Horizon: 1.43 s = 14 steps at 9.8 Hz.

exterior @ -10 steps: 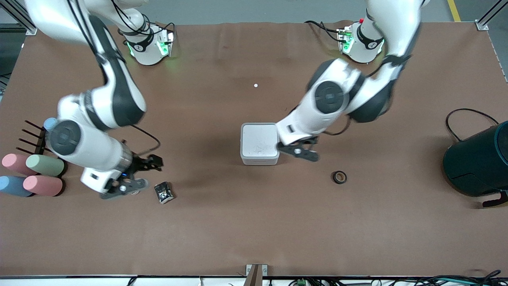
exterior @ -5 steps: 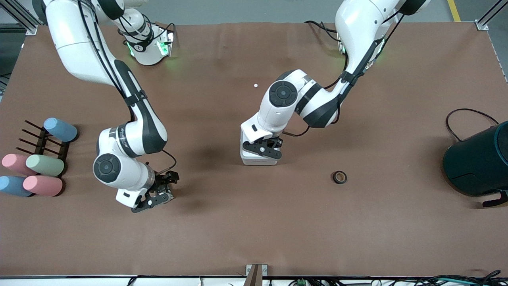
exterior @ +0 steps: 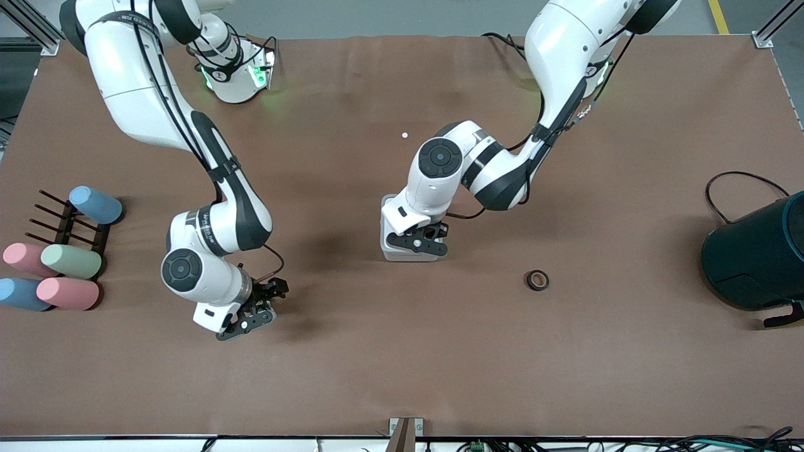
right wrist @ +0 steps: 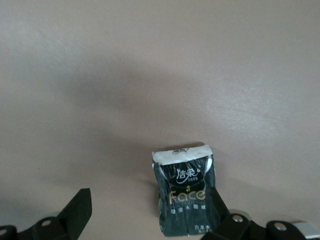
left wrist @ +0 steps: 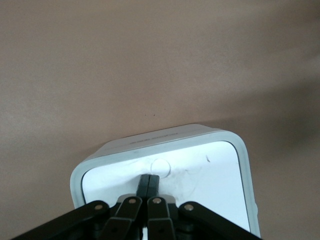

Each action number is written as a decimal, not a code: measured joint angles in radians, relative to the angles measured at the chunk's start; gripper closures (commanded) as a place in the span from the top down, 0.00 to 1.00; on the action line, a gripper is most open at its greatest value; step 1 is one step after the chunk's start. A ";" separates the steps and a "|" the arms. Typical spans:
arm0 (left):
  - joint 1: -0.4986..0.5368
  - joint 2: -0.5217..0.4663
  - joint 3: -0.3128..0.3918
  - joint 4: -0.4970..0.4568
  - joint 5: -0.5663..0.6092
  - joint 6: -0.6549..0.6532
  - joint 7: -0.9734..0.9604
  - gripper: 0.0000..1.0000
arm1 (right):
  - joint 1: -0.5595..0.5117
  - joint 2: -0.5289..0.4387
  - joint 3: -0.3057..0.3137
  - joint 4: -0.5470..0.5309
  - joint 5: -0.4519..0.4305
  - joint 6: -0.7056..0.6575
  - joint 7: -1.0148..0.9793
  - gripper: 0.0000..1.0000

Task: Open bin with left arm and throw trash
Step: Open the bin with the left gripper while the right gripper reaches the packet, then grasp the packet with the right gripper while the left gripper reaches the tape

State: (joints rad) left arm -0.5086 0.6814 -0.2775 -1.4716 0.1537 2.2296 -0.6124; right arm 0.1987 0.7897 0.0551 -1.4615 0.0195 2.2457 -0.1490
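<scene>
Presently, catalogued from the front camera's edge of the table [exterior: 402, 376] toward the robots' bases:

1. Right pincer [exterior: 248, 317], low over the wrapper. Right wrist view: fingers spread, black foil wrapper [right wrist: 186, 197] lying flat on the table, off-centre and close against one finger [right wrist: 216, 200]. Risk: closing from here may push the wrapper sideways or catch only a corner, since it does not sit midway in the gap; crumpled foil could also slip free on lifting.

2. Tape ring [exterior: 537, 280], flat on the table, toward the left arm's end, well apart from both pincers. Untouched.

3. Left pincer [exterior: 419, 242], over the bin [exterior: 408, 254]. Left wrist view: fingers [left wrist: 148, 184] pressed together, tips at a round dimple in the lid [left wrist: 200, 175], which lies flat and shut. Risk: pressed off the dimple, the lid may stay latched; a slanted push could slide the light bin across the table.

4. Pastel cylinders [exterior: 69, 292] and rack [exterior: 63, 220], toward the right arm's end. Dark round container [exterior: 754, 257], at the left arm's end. Neither involved.

5. Rubber band: not seen.
</scene>
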 measured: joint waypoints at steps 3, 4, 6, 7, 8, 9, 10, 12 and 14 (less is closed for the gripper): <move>0.145 -0.074 -0.003 0.026 0.011 -0.220 0.110 0.10 | -0.005 0.014 -0.004 0.000 -0.001 0.008 0.000 1.00; 0.198 -0.105 -0.003 0.024 0.011 -0.281 0.187 0.27 | -0.006 0.015 -0.005 0.000 -0.001 0.008 0.000 1.00; 0.322 -0.110 0.002 0.008 0.013 -0.306 0.429 0.89 | -0.008 0.027 -0.007 0.000 -0.001 0.030 0.000 0.96; 0.394 -0.086 0.004 -0.008 0.013 -0.270 0.561 1.00 | -0.010 0.035 -0.009 0.000 -0.001 0.036 0.000 0.77; 0.462 -0.055 0.003 -0.030 0.013 -0.197 0.678 1.00 | -0.013 0.038 -0.010 0.000 -0.001 0.039 0.000 0.64; 0.507 -0.026 0.003 -0.064 0.013 -0.109 0.749 1.00 | -0.016 0.039 -0.010 0.000 -0.001 0.039 -0.001 0.50; 0.522 -0.003 0.002 -0.106 0.013 -0.026 0.767 1.00 | -0.017 0.040 -0.010 0.000 -0.001 0.039 -0.002 0.35; 0.507 0.033 -0.007 -0.168 0.010 0.068 0.710 1.00 | -0.017 0.043 -0.009 0.000 -0.001 0.039 -0.002 0.06; 0.478 0.038 -0.010 -0.194 0.010 0.091 0.626 1.00 | -0.017 0.044 -0.009 0.001 0.000 0.039 -0.002 0.02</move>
State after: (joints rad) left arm -0.0301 0.7198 -0.2873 -1.6656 0.1640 2.3206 0.0140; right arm 0.1816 0.8337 0.0458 -1.4601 0.0198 2.2849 -0.1512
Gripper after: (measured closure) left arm 0.000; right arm 0.793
